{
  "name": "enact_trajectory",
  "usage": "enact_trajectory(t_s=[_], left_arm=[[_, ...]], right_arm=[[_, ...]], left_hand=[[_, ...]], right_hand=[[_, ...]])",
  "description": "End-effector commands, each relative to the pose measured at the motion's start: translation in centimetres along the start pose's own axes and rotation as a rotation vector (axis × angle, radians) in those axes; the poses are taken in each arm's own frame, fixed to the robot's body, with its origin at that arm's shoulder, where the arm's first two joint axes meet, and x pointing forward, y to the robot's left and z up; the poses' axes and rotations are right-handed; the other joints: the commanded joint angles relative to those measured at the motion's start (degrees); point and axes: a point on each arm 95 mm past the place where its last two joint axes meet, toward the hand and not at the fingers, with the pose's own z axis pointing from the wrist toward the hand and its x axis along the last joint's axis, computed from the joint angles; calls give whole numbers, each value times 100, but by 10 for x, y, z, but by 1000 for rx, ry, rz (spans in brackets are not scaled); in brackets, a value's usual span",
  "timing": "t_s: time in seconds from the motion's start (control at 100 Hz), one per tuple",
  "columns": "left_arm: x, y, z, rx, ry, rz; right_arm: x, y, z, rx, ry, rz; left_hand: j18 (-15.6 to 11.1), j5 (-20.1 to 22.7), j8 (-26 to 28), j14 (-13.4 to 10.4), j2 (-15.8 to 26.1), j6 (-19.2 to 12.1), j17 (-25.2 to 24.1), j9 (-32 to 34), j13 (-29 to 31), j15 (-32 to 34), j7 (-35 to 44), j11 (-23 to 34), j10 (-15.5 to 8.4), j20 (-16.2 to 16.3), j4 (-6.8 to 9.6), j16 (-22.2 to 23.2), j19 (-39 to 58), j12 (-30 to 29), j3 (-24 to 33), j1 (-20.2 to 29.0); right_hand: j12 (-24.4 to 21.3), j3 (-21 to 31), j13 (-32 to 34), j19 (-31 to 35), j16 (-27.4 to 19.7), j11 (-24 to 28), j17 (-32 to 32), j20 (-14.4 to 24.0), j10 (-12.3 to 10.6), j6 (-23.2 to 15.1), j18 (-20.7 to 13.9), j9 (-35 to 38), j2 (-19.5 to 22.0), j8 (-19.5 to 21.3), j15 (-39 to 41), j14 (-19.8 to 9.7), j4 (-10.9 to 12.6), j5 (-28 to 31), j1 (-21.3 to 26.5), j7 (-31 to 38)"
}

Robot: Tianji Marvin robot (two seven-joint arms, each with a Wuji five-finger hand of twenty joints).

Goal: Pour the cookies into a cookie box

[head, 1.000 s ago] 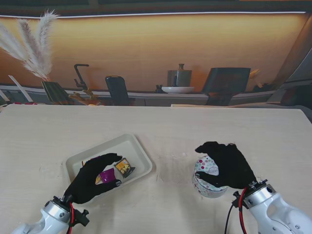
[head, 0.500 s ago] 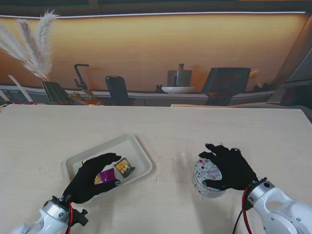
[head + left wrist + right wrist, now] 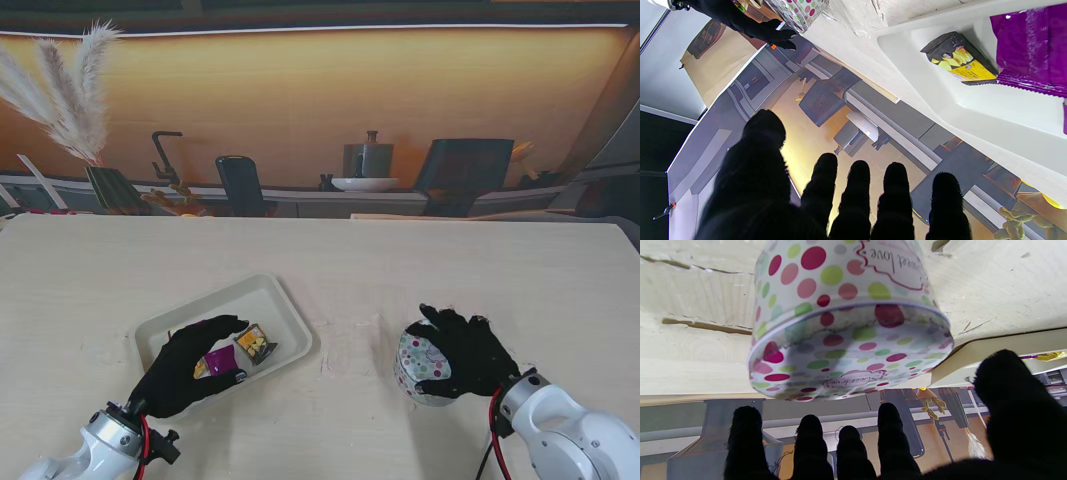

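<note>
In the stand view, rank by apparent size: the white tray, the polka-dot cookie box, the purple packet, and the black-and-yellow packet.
1. white tray, clearly largest.
2. polka-dot cookie box, partly covered by the right hand.
3 and 4. purple packet and black-and-yellow packet: look similar; the left hand hides part of the purple one, so no ranking.

A pale wooden table (image 3: pixel 420 260) carries a white tray (image 3: pixel 275 300) and a polka-dot tin (image 3: pixel 415 355).

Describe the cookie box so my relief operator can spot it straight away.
On the pale wooden table, look to the right of the white tray, just by the right hand. The cookie box is a round lidded tin, the only thing covered in coloured polka dots.
</note>
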Motion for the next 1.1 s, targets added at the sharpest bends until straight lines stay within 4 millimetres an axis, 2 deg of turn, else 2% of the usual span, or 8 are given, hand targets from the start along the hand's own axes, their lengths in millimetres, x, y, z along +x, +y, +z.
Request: enact_trajectory(t_s=[0.0, 0.64, 1.09], left_arm=[[2, 2, -1, -19, -5, -3], [0, 2, 0, -34, -14, 3], [-1, 1, -1, -41, -22, 3]], right_arm=[[2, -4, 1, 31, 3, 2], [1, -14, 15, 87, -5, 17], [1, -21, 17, 127, -6, -11]], left_hand=[[95, 21, -21, -40, 36, -78, -4, 40, 125, 41, -123, -74, -83, 98, 28, 36, 66, 7, -79, -97], [102, 26, -14, 4, 38, -87, 8, 78, 191, 99, -118, -63, -73, 94, 32, 58, 113, 12, -82, -88], [102, 37, -10, 8, 22, -86, 9, 89, 203, 114, -114, -64, -75, 81, 43, 59, 126, 11, -59, -55]], right_hand=[[9, 2, -189, -147, -77, -110, -131, -125, 39, -62, 158, -229, -174, 105, -118, -123, 171, -258, -243, -152], [-128, 47, -171, 245, -44, -198, -35, -423, 126, 35, 565, -263, -454, 299, -71, 167, 160, -362, -84, -290], [-120, 106, -166, 828, 14, -200, 216, -607, 218, 78, 828, -271, -964, 418, 242, 339, 190, -350, 445, -272]])
